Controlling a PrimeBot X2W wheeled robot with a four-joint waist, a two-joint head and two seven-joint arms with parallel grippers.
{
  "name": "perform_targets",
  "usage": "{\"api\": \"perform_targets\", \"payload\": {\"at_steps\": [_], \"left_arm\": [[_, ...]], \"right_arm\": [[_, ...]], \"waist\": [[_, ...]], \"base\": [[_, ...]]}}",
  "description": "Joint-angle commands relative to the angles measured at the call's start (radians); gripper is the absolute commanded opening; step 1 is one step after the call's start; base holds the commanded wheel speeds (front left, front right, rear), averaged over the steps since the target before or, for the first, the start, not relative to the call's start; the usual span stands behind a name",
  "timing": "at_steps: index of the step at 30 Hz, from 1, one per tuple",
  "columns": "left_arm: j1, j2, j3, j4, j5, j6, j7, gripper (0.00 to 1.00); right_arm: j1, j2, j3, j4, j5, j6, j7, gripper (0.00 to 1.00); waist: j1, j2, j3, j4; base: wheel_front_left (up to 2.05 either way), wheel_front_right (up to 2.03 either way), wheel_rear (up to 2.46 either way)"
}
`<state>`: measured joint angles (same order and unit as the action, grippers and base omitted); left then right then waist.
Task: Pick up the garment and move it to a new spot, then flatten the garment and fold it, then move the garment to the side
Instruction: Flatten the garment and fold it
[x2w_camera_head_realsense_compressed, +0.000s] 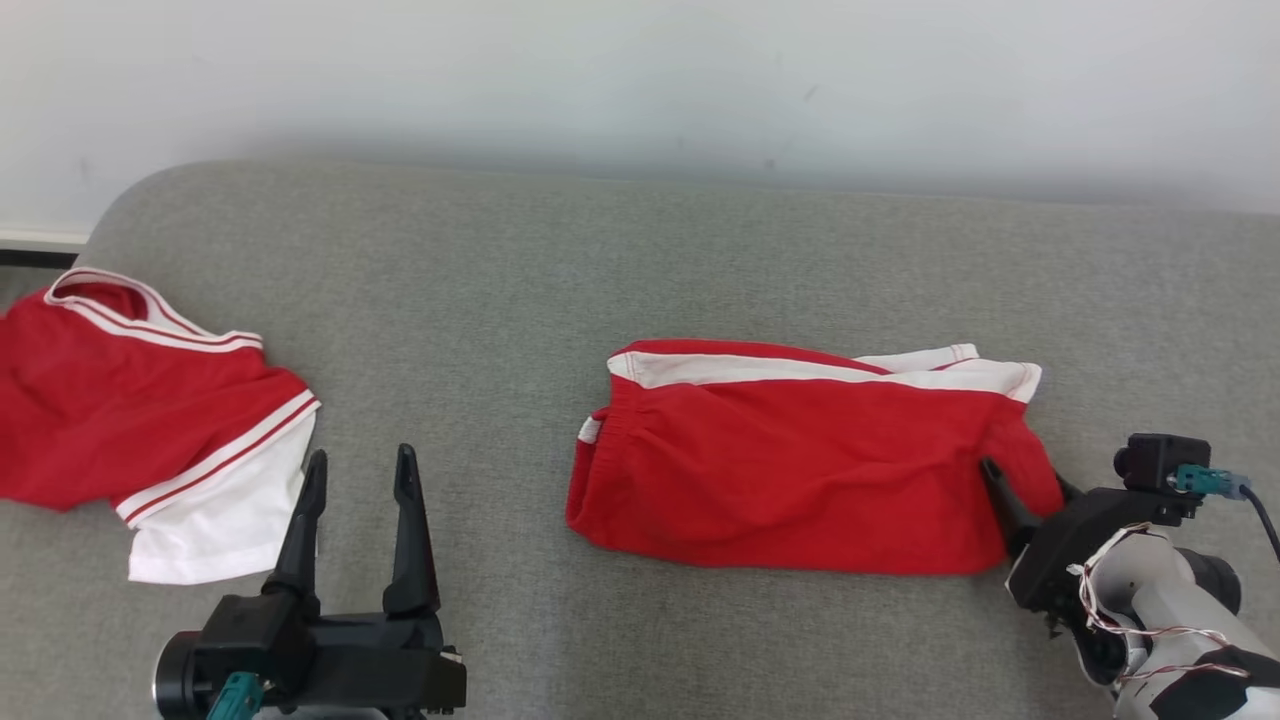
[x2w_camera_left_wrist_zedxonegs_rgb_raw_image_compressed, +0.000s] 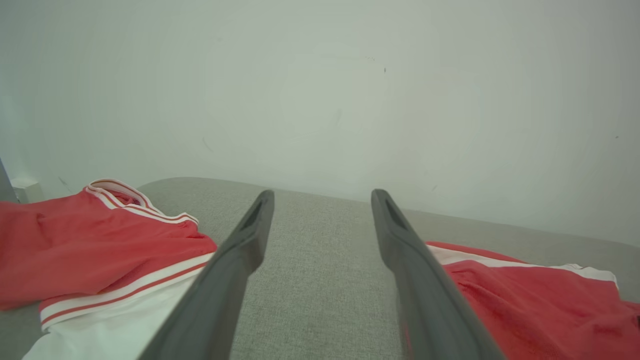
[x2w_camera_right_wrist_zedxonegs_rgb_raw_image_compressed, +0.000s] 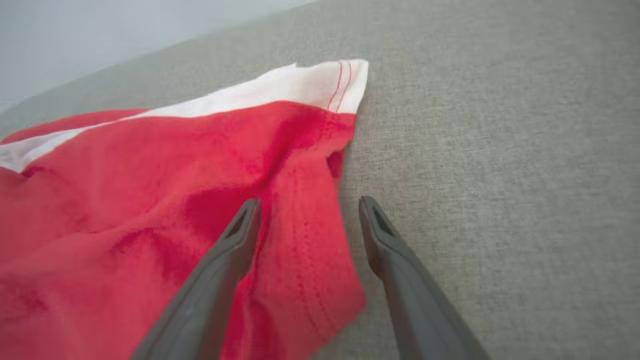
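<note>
A pair of red shorts (x2w_camera_head_realsense_compressed: 790, 460) with a white side stripe lies flat at centre right of the head view, on a grey cloth-covered table top. The waistband is toward the left and the white-edged leg hem toward the upper right. The shorts look doubled over, with a second white hem showing just behind the first.

In its wrist view, the right gripper (x2w_camera_right_wrist_zedxonegs_rgb_raw_image_compressed: 310, 201) sits at the hem end of the shorts with its two dark fingers spread apart. The finger on the left of that frame lies over the red cloth, and the one on the right is over bare grey fabric. The loose red edge lies between them, not pinched. In the head view this gripper reaches in from the lower right corner, one fingertip against the shorts' right edge.

The left gripper (x2w_camera_head_realsense_compressed: 361, 458) is at the lower left, fingers wide apart and pointing up the frame, holding nothing. Just beside it, at the left edge, lies a rumpled red and white jersey (x2w_camera_head_realsense_compressed: 120, 410), well apart from the shorts. A pale wall (x2w_camera_head_realsense_compressed: 640, 80) runs across the top.
</note>
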<state>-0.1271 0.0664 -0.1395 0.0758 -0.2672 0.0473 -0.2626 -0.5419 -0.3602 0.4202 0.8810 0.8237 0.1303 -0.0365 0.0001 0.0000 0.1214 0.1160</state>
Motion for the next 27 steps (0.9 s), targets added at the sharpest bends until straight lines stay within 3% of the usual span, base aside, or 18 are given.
{"api": "perform_targets", "payload": {"at_steps": [1,5,11,12,13,19,27], "left_arm": [[-0.011,-0.004,-0.005,0.004,-0.005,-0.001,-0.003,1.0],[-0.023,-0.007,-0.016,0.012,-0.003,-0.002,-0.003,1.0],[-0.012,-0.01,-0.007,0.012,-0.006,0.0,-0.003,1.0],[-0.009,-0.01,-0.005,0.014,-0.005,-0.001,-0.003,1.0],[-0.008,-0.01,-0.005,0.016,-0.004,-0.002,-0.003,1.0],[-0.017,-0.011,-0.003,0.024,0.001,-0.006,-0.003,1.0],[0.005,-0.01,0.004,0.019,0.008,-0.005,-0.003,1.0]], "right_arm": [[-0.017,-0.006,-0.004,0.03,-0.02,0.001,0.016,1.0],[-0.039,0.017,-0.01,0.078,-0.028,0.001,0.05,1.0],[-0.016,0.054,0.012,0.036,0.007,0.001,0.082,1.0],[-0.011,0.058,0.018,0.032,0.008,0.001,0.09,0.4],[-0.009,0.059,0.025,0.03,0.007,0.001,0.092,0.0],[-0.022,0.038,0.013,0.05,0.003,0.001,0.052,0.0],[-0.009,-0.073,-0.011,0.097,-0.022,0.0,0.003,0.0]], "waist": [[-0.0001,0.0,0.008,0.026],[-0.0001,0.0,0.019,0.062],[-0.0001,0.0,0.025,0.077],[-0.0001,0.0,0.024,0.077],[-0.0001,0.0,0.024,0.077],[-0.0001,0.0,0.018,0.072],[-0.0001,0.0,-0.003,0.05]], "base": [[0.0,0.0,0.0],[0.0,0.0,0.0],[0.0,0.0,0.0],[0.0,0.0,0.0],[0.0,0.0,0.0],[0.0,0.0,0.0],[0.0,0.0,0.0]]}}
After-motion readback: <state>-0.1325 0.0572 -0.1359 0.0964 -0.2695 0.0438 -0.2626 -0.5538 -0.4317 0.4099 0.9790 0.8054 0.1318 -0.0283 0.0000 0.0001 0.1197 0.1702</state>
